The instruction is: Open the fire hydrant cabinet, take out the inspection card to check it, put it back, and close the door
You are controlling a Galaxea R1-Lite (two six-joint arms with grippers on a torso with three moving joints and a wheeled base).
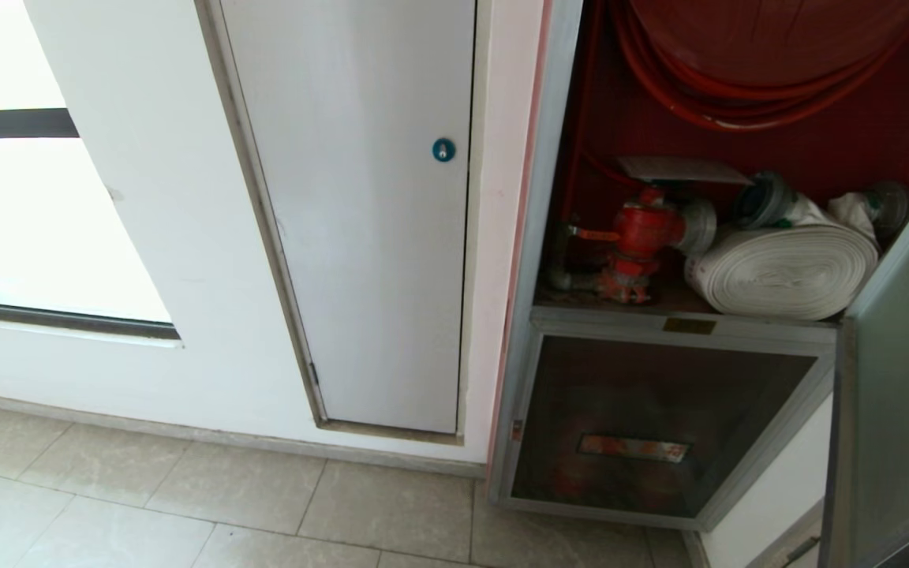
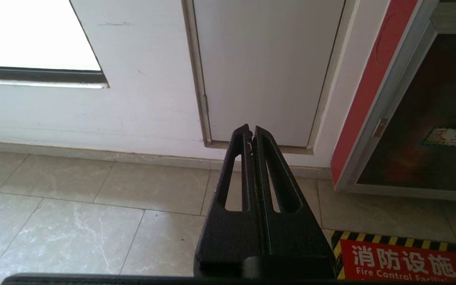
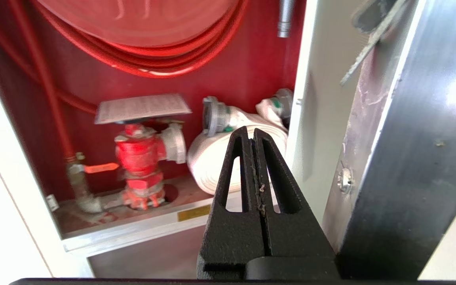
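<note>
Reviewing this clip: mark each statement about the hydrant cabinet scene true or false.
1. The door stands open. True.
2. The inspection card lies on top of the red hydrant valve. True.
3. The right gripper holds the card. False: it is shut on nothing, in front of the white rolled hose.
4. The left gripper is open. False: shut, pointing at the floor by the white panel.

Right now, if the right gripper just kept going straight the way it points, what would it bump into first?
Most likely the white rolled hose: the shut right gripper points at its top edge inside the fire hydrant cabinet. Depth is hard to judge; nothing shows in between.
</note>
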